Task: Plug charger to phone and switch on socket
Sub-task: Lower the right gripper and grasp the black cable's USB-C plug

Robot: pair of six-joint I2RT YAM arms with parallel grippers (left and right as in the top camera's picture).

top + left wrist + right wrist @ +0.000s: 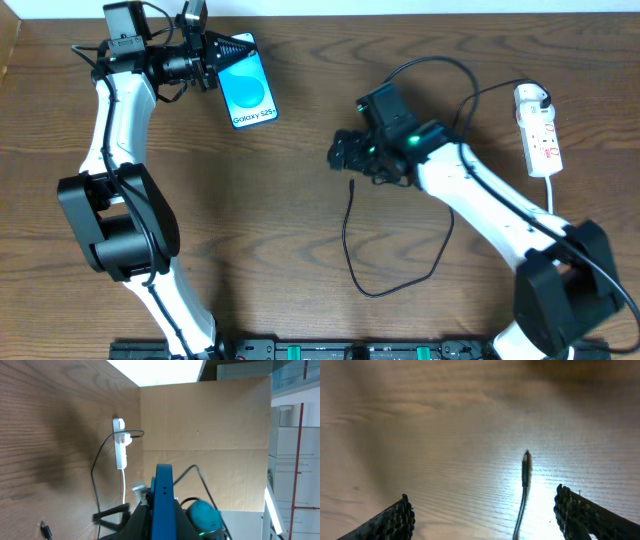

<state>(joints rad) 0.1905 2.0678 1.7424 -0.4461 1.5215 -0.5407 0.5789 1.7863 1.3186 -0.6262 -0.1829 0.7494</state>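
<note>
The phone (247, 88) with a bright blue screen and "Galaxy S25" text is held off the table at the back left by my left gripper (212, 62), which is shut on its upper end. In the left wrist view the phone (164, 497) shows edge-on between the jaws. The charger cable (350, 240) loops on the table in the middle, its plug tip (353, 186) free. My right gripper (343, 155) is open just above the tip; in the right wrist view the tip (525, 462) lies between the open jaws (485, 510). The white socket (538, 128) lies at the far right.
The socket also shows in the left wrist view (119, 447), with a black plug and cord at it. A cardboard wall (205, 420) stands at the right side of the table. The cable's other end runs up behind my right arm toward the socket.
</note>
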